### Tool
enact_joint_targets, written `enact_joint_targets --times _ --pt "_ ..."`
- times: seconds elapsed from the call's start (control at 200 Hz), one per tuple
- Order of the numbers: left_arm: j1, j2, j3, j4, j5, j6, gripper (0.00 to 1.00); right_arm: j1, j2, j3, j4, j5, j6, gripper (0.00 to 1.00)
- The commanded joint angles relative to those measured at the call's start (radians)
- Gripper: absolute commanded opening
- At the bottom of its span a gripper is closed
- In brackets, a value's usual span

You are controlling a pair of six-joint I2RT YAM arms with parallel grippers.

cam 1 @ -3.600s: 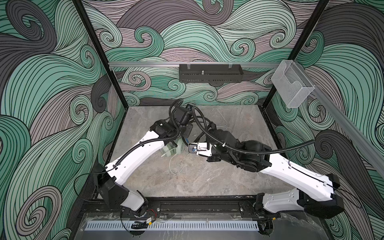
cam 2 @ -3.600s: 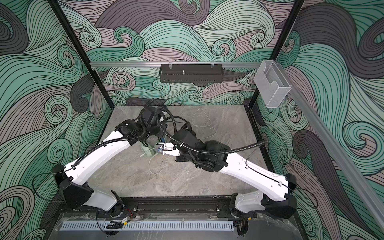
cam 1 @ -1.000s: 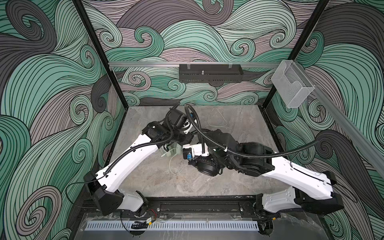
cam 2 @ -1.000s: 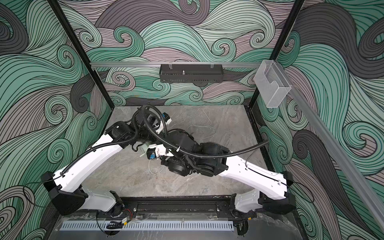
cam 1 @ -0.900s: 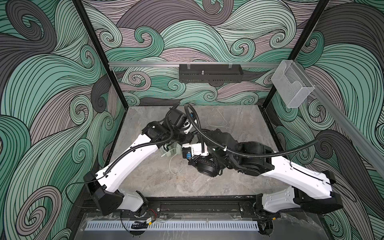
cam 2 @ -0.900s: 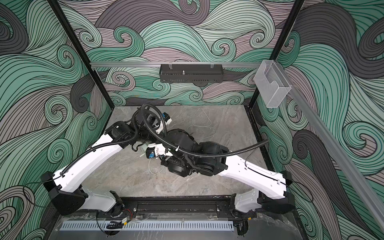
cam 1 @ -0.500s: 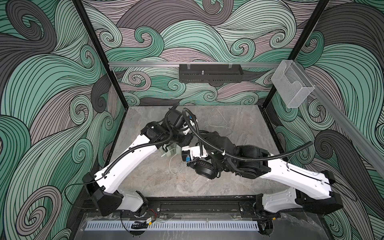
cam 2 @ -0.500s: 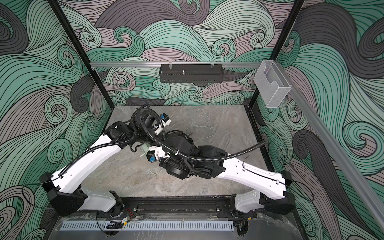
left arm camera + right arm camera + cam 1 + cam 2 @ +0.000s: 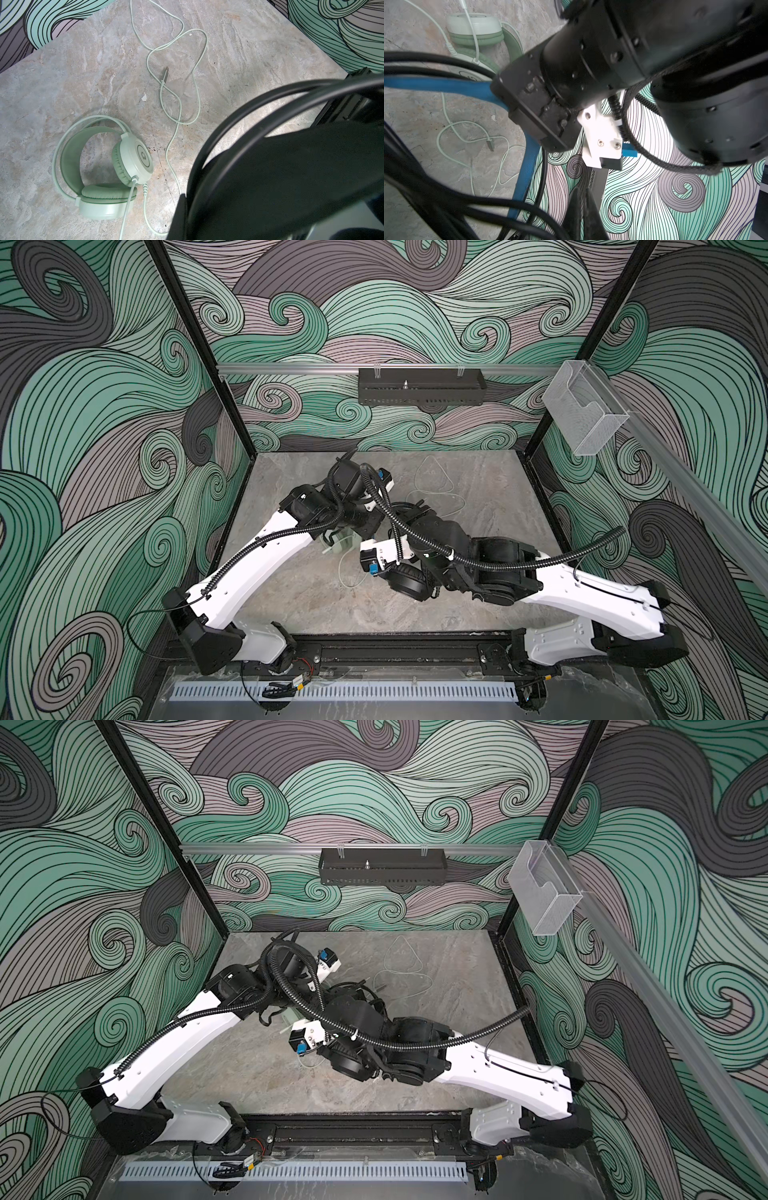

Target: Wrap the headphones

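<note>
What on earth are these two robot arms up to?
They are dealing with two corded headsets. The left pincer is clamped on the blue-lined band of the black headphones, and the right pincer is shut close by among its black cable. The mint headphones lie untouched on the table, their pale cable sprawled loose, not yet wrapped.

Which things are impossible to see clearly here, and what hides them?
- Mint-green headset: in both top views, mostly under the left arm.
- Black headset: plug in no view; its cable leaves the right wrist view's edge.
- Right tool: what, if anything, it pinches; right wrist view, dark blurred fingers.
</note>
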Motion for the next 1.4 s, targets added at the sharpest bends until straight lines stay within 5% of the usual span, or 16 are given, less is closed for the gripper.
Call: enact_joint_targets --times 0.0,0.545,1.391 --pt "-0.01 -0.039 -0.002 -0.022 0.018 0.012 0.0 -0.055 -0.064 -0.013 0.059 0.04 -0.016 0.09" --pt "-0.01 -0.076 0.001 -0.031 0.041 0.031 0.0 -0.211 -0.111 -0.124 0.01 -0.036 0.099 0.11" --pt "-0.01 -0.069 0.005 -0.032 -0.027 0.028 0.0 -0.278 -0.202 -0.263 -0.053 -0.086 0.249 0.12"
